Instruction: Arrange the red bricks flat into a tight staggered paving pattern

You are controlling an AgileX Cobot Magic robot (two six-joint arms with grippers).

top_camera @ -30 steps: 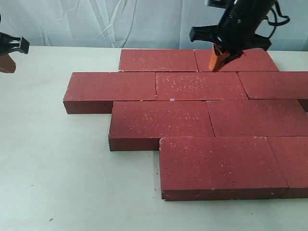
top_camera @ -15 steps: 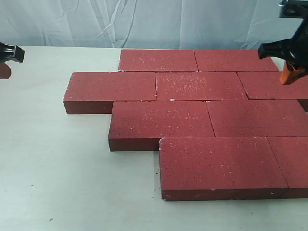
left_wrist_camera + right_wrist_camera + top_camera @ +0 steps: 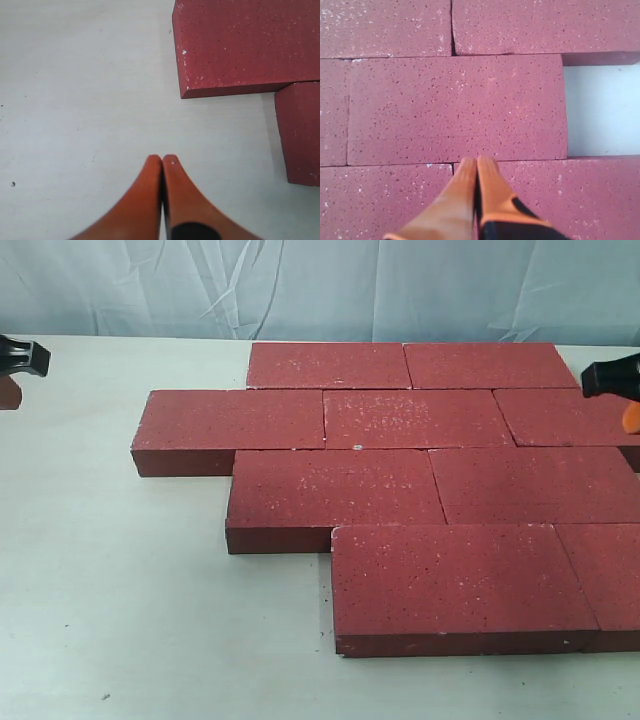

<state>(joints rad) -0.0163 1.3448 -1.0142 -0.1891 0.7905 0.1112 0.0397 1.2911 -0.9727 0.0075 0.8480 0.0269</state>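
You have the red bricks (image 3: pixel 420 420) lying flat in four staggered rows, running from the far edge of the surface (image 3: pixel 120 570) toward its near edge on the right side. The joints look tight and each row is offset from the next, so I judge the paving essentially finished. The rows' right ends run out of view, so check those. Your left hand (image 3: pixel 162 161) is clenched and empty over bare surface near a brick corner. Your right hand (image 3: pixel 476 162) is clenched and empty above the bricks.
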